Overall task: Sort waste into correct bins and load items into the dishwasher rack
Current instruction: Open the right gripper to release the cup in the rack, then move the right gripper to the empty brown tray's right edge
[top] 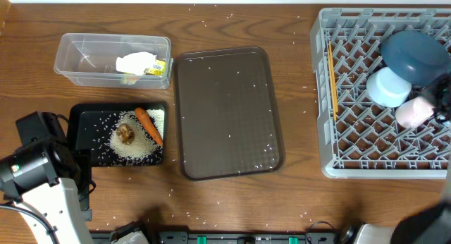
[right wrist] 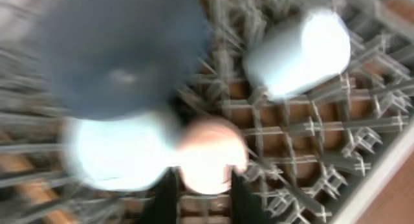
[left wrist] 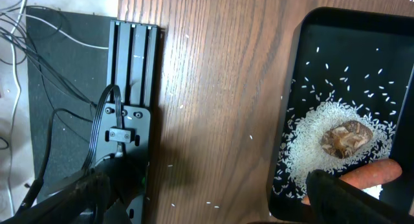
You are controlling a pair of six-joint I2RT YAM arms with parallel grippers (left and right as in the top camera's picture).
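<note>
White cup [right wrist: 210, 156]: lies in the rack [top: 352, 142], near-right part, by the fingers of the right gripper [right wrist: 202, 185]. The view is blurred, so I cannot tell whether they clench it or not. Judged light, rigid, smooth-walled and so slippery, and liable to chip against the pegs. Best hold is probably across the body just below the rim, squeezed gently. Light-blue cup [top: 389, 87] touches it further into the rack, and the blue bowl [top: 416, 53] sits beyond that, toward the rack's far side. Chopsticks [top: 331, 78] lie along the rack's left edge. Just left of the rack is the brown serving tray [top: 225, 110], speckled with stray grains. Well left of the rack, the black tray [top: 88, 131] holds rice [top: 134, 147], a carrot [top: 149, 124] and a brown lump [top: 126, 134]. The clear container [top: 77, 61] behind it holds the wrapper [top: 141, 64]. Left gripper [left wrist: 217, 204]: released, fingers spread wide, nothing between them, at the black tray's near edge.
</note>
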